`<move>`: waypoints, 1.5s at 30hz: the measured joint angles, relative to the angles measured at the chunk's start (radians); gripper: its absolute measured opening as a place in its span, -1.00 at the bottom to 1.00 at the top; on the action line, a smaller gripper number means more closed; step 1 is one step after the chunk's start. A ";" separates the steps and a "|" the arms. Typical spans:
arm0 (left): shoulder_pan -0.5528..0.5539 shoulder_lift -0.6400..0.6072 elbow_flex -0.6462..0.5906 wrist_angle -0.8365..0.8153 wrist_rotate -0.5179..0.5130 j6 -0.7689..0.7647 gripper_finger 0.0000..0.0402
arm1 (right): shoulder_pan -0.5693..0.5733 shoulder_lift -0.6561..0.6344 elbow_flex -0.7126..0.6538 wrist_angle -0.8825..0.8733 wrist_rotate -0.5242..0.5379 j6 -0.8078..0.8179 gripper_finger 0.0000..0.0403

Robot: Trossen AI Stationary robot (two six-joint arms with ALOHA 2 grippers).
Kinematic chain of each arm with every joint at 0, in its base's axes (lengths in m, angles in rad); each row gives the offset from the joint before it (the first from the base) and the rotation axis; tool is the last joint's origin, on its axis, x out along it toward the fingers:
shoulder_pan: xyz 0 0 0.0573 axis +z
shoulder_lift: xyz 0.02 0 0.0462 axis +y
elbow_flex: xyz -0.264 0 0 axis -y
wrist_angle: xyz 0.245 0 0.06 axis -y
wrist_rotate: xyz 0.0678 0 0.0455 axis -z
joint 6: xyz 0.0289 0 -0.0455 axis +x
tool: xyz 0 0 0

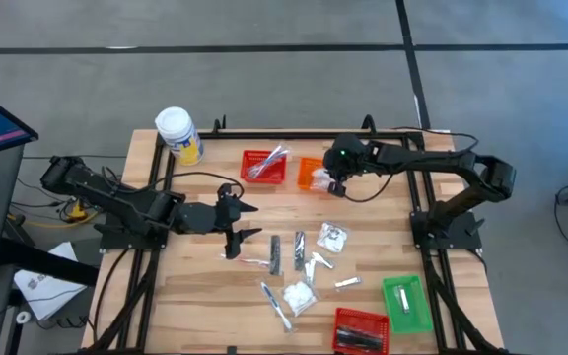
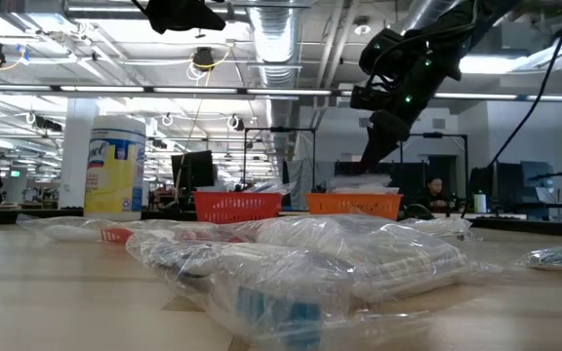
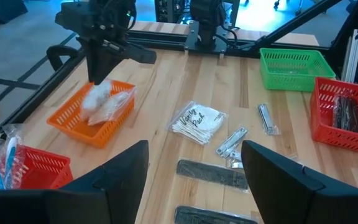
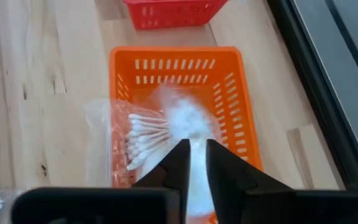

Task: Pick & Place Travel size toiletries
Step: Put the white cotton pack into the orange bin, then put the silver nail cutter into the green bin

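My right gripper (image 4: 198, 160) points down into the orange basket (image 4: 229, 93) at the table's far middle, shut on a clear packet of cotton swabs and cotton (image 4: 160, 127). Part of the packet spills over the basket's side rim. More travel size toiletries lie flat on the table's middle: a white square packet (image 3: 197, 123), dark combs (image 3: 213, 173) and slim silver sticks (image 3: 232, 142). My left gripper (image 3: 194, 155) hovers open above the table to their left, holding nothing. My right gripper pinches the packet's white cotton end (image 4: 196, 146) between its two fingers, coming from above and slanting down. The packet lies in the orange basket, its swab end (image 4: 120, 143) draped over the basket's rim.
A red basket (image 1: 264, 166) holding toothbrushes stands left of the orange one. A white-lidded yellow jar (image 1: 178, 133) is at the far left. A green basket (image 1: 405, 301) and another red basket (image 1: 361, 330) sit at the near right.
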 joint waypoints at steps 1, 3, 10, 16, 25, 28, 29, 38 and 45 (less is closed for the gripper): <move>0.000 0.000 0.000 0.000 0.000 0.004 0.25 | 0.000 0.000 0.000 0.000 0.000 0.006 -0.74; 0.000 0.000 0.000 0.000 0.000 0.011 0.25 | -0.001 -0.005 0.000 -0.001 0.001 0.010 -0.65; 0.000 0.000 0.000 0.000 0.000 0.011 0.24 | 0.022 -0.099 0.000 0.015 0.005 0.026 -0.35; 0.000 0.000 0.000 0.002 0.000 0.011 0.24 | 0.103 -0.228 0.000 0.063 0.004 0.037 -0.21; 0.000 0.000 0.000 0.007 0.000 0.011 0.23 | 0.281 -0.349 0.000 0.166 0.003 0.027 -0.19; 0.000 0.000 0.000 0.008 0.000 0.011 0.23 | 0.331 -0.361 0.000 0.202 0.004 0.012 -0.21; 0.000 0.000 0.000 0.010 0.000 0.011 0.23 | 0.347 -0.364 0.000 0.209 0.004 0.001 -0.22; 0.000 0.000 0.000 0.016 0.000 0.011 0.20 | 0.442 -0.365 0.000 0.310 0.003 -0.054 -0.27; 0.000 0.000 0.000 0.022 0.000 0.015 0.20 | 0.478 -0.365 0.000 0.359 0.004 -0.054 -0.31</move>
